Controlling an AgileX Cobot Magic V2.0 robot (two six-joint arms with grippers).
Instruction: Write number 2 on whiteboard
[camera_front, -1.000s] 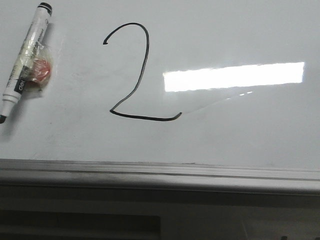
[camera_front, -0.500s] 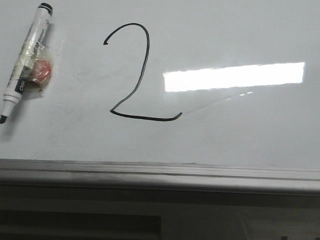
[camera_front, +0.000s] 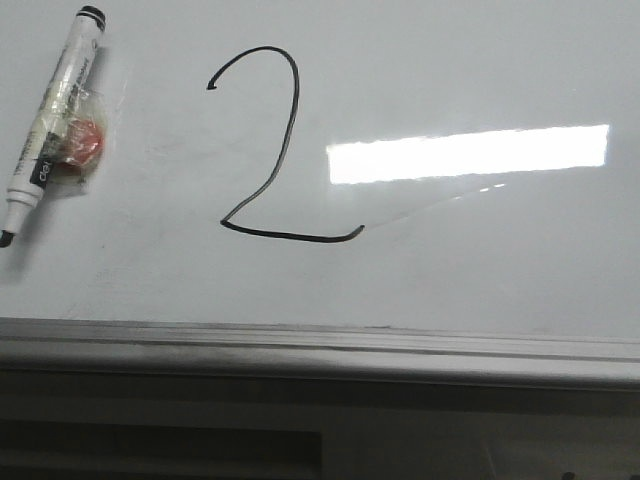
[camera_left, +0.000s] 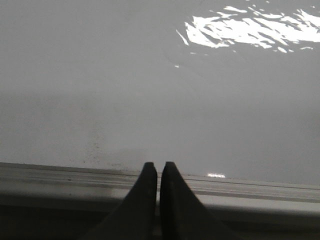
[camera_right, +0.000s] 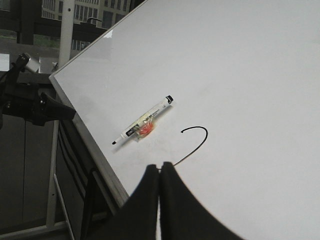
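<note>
At the far left of the front view lies the marker pen (camera_front: 50, 120), flat on the whiteboard (camera_front: 480, 270), uncapped, its dark tip pointing toward the near-left corner and its black end cap toward the far side. A small red piece in clear wrap (camera_front: 78, 142) is stuck to the middle of the barrel; what it is I cannot tell. The pen looks light, stiff and smooth, a plastic tube that would likely roll or skid on the glossy board if nudged from the side. The best hold is probably across the barrel near the wrapped part, which should give some friction and keep the tip free; the tip itself is best left alone, since it would smear ink.

Just to the right of the pen, and apart from it, stands the number 2 (camera_front: 268, 150): a thin black line with a curved top, a long diagonal and a flat base stroke ending in a small upward hook. It looks complete. The ink may be wet, so a brush across it could smudge.

Further right a bright lamp reflection (camera_front: 468, 153) shows how slick the surface is. A grey metal edge strip (camera_front: 320, 345) runs along the near side.

The left gripper (camera_left: 159, 170) hangs over that edge strip, jaws pressed together and empty. The right gripper (camera_right: 160, 172) sits above the board near the digit, jaws likewise closed on nothing.
</note>
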